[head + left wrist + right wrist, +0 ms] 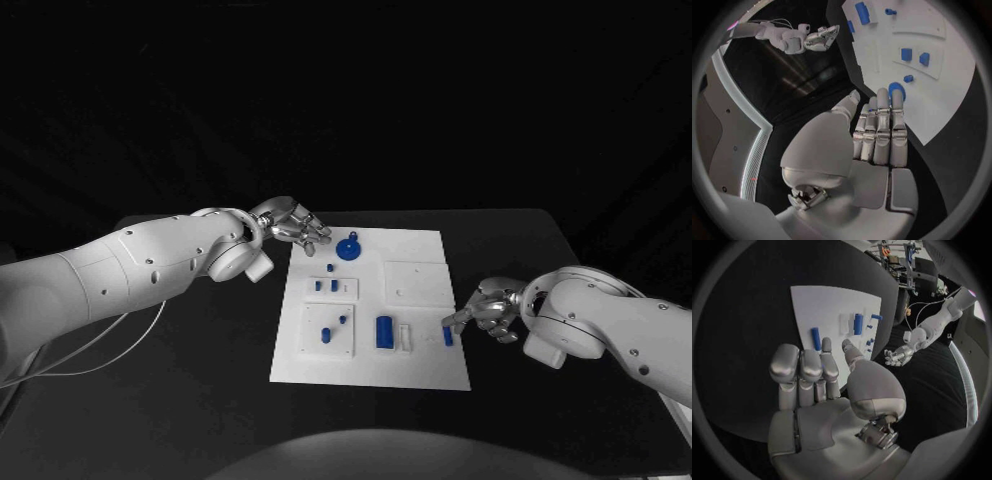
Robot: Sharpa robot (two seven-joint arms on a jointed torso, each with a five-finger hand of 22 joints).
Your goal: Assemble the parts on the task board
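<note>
head view: both hands at task board edges, holding nothing.

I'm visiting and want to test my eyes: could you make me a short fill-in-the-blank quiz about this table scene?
1. The small parts on the task board are coloured ____.
2. The round part with a handle lies nearest the ____ hand.
3. The right hand is beside the board's ____ edge in the head view.
4. Both hands hold ____.

Missing words: blue; left; right; nothing
</note>
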